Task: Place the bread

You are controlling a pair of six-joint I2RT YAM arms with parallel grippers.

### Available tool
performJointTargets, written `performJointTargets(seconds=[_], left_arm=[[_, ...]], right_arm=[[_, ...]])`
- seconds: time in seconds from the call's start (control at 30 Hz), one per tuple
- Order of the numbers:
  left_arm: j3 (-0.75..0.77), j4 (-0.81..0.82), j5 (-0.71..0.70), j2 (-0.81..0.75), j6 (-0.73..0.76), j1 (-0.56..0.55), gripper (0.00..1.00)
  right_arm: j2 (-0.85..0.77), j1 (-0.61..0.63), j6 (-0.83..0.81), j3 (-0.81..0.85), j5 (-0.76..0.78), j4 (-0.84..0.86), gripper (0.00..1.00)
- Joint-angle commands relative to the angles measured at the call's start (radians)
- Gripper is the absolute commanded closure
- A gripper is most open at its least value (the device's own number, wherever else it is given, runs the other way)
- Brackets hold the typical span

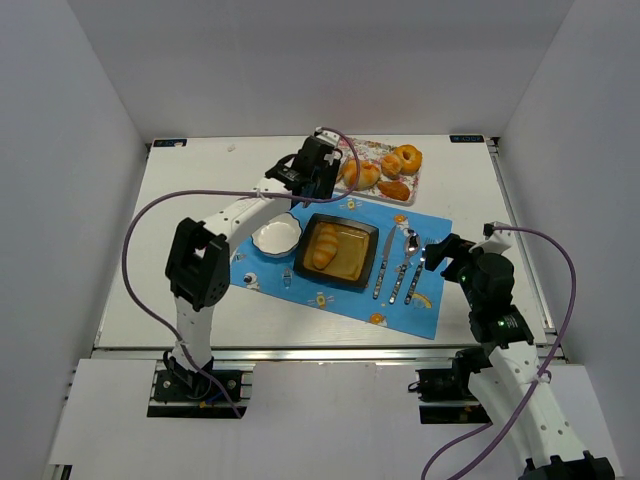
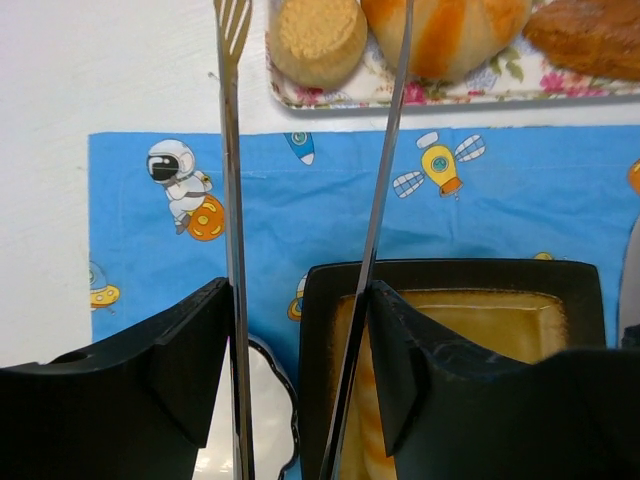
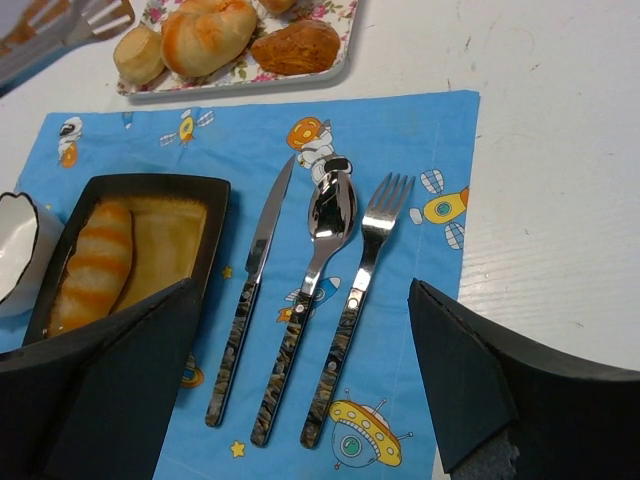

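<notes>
Beside the bread tray (image 2: 350, 95), left gripper (image 2: 300, 310) pinching tongs (image 2: 232, 200), tips apart; right gripper (image 3: 300, 300) spread wide.

Polished metal spoon (image 3: 330, 205), matt cloth placemat (image 3: 390, 130), glossy glazed plate (image 3: 150, 183).

One bread roll (image 3: 95, 265) on one black dish (image 3: 215, 215), one knife (image 3: 255, 290), one spoon (image 3: 328, 210), one fork (image 3: 375, 225), one white bowl (image 1: 275, 238)

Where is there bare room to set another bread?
The right half of the black plate, beside the loaf, is bare. The floral tray is crowded with breads; knife, spoon and fork fill the mat right of the plate.
</notes>
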Motion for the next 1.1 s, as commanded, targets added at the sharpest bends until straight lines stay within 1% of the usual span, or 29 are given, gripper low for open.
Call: performJointTargets(seconds=[0.0, 0.13, 0.23, 0.43, 0.63, 0.73, 0.83, 0.97, 1.07], left_arm=[[0.074, -0.032, 0.060, 0.024, 0.038, 0.022, 0.35], [0.122, -0.049, 0.042, 0.090, 0.044, 0.024, 0.37], [0.128, -0.058, 0.000, 0.101, 0.036, 0.027, 0.37], [0.116, -0.040, 0.028, 0.108, 0.036, 0.045, 0.36], [0.163, -0.049, 0.049, 0.159, 0.038, 0.045, 0.37], [0.208, -0.076, 0.054, 0.190, 0.033, 0.045, 0.41], [0.216, -0.081, 0.052, 0.193, 0.036, 0.045, 0.45], [0.220, -0.087, 0.048, 0.190, 0.033, 0.045, 0.45], [0.220, -0.092, 0.043, 0.188, 0.029, 0.045, 0.50]], right_arm=[[0.004, 0.002, -0.013, 0.003, 0.027, 0.045, 0.11], [0.012, 0.002, -0.013, 0.001, 0.035, 0.047, 0.11], [0.015, 0.002, -0.013, 0.001, 0.039, 0.045, 0.11], [0.019, 0.002, -0.012, -0.002, 0.039, 0.053, 0.11], [0.019, 0.002, -0.012, -0.002, 0.047, 0.051, 0.11], [0.019, 0.003, -0.010, -0.004, 0.050, 0.053, 0.11], [0.021, 0.002, -0.010, -0.004, 0.053, 0.055, 0.11], [0.019, 0.002, -0.010, -0.004, 0.056, 0.053, 0.11], [0.016, 0.003, -0.010, -0.004, 0.058, 0.053, 0.11]])
